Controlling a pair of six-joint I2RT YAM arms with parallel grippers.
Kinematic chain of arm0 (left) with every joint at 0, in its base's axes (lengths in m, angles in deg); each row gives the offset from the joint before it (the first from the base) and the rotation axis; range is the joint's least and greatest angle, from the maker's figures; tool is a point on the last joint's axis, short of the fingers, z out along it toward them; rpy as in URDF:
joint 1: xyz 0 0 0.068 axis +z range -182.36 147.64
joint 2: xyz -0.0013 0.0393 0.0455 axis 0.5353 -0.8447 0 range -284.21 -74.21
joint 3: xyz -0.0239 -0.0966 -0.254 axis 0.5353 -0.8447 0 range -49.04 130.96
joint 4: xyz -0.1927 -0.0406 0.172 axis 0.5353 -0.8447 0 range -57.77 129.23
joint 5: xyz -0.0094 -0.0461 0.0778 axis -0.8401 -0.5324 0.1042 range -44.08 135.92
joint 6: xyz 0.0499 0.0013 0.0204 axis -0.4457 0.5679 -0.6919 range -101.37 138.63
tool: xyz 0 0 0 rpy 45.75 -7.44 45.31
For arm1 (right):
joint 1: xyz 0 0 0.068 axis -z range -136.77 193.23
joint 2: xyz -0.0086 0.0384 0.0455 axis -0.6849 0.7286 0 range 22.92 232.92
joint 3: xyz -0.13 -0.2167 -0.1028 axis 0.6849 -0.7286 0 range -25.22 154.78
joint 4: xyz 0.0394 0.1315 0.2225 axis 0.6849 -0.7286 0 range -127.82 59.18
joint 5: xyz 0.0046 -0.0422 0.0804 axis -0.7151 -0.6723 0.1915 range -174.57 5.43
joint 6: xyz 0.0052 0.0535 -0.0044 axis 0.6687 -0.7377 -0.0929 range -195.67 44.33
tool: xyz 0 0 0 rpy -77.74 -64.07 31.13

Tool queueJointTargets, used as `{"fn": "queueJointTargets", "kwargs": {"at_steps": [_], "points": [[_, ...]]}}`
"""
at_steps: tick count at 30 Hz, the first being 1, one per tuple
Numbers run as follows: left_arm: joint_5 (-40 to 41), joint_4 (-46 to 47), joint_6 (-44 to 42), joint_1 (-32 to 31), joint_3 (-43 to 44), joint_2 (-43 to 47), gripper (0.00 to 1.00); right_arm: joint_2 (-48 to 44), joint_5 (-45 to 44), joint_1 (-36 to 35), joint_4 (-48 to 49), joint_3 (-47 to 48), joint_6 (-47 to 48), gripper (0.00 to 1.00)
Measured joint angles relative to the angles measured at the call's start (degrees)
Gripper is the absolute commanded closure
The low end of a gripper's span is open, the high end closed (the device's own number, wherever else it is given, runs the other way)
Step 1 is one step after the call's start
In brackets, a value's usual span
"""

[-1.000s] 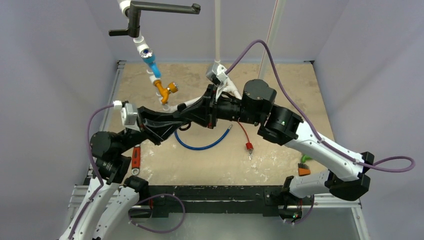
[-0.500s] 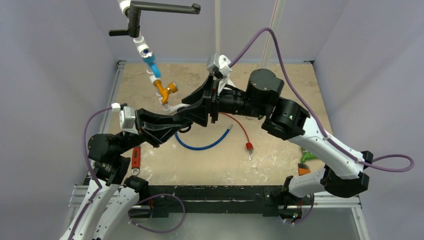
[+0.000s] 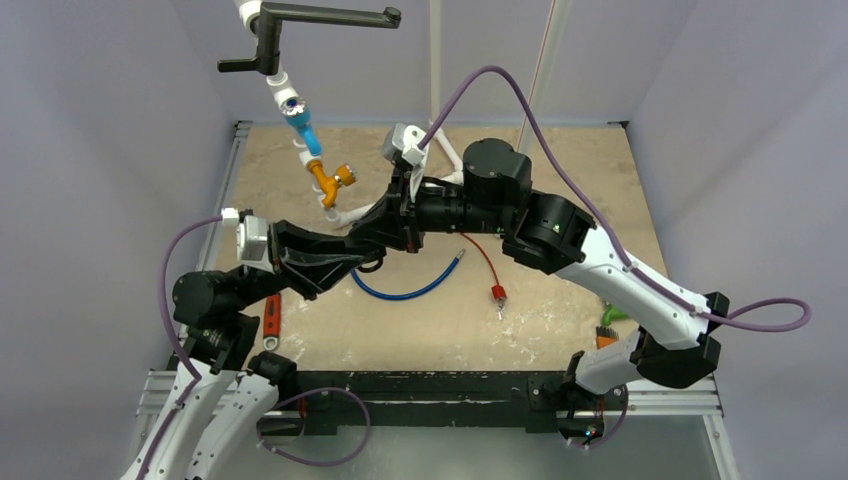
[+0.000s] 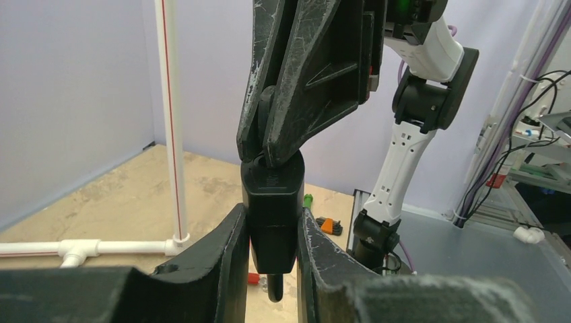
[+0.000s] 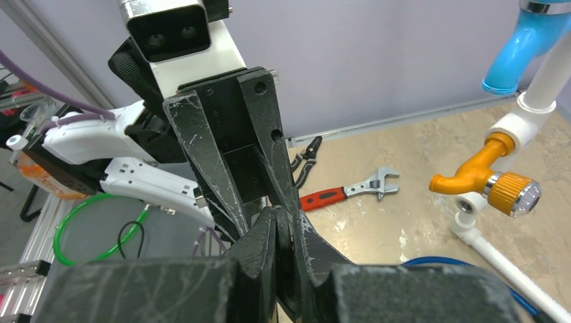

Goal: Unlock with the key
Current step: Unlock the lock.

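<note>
My left tool (image 4: pixel 271 232) clamps the lock (image 4: pixel 272 195) mid-frame, clear of the table (image 4: pixel 101 208). My right tool (image 5: pixel 281 225) is pinched shut atop it, presumably on the hidden key. If I twist off-axis, the key may bend or the lock may slip round.

— Where's everything, taking the hose (image 3: pixel 405 290) as centre?
— Wrench (image 3: pixel 271 318) lies on the table (image 3: pixel 610 170) left of it, clip lead (image 3: pixel 496 293) right, tap (image 3: pixel 335 180) behind.
— And the lock (image 4: pixel 272 195)?
— Over the hose's left end, between the left gripper's (image 4: pixel 271 222) fingers, right gripper (image 4: pixel 268 156) atop.
</note>
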Motion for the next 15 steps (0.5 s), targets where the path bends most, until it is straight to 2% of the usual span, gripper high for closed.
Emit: {"fn": "queueJointTargets", "kwargs": {"at_steps": [9, 15], "points": [[-0.9, -0.1, 0.9, 0.0, 0.0, 0.3, 1.0, -1.2, -0.3, -0.2, 1.2, -2.1, 0.7, 1.0], [-0.2, -2.7, -1.2, 0.0, 0.0, 0.3, 1.0, -2.5, -7.2, -2.7, 3.6, -5.4, 0.9, 1.0]]}}
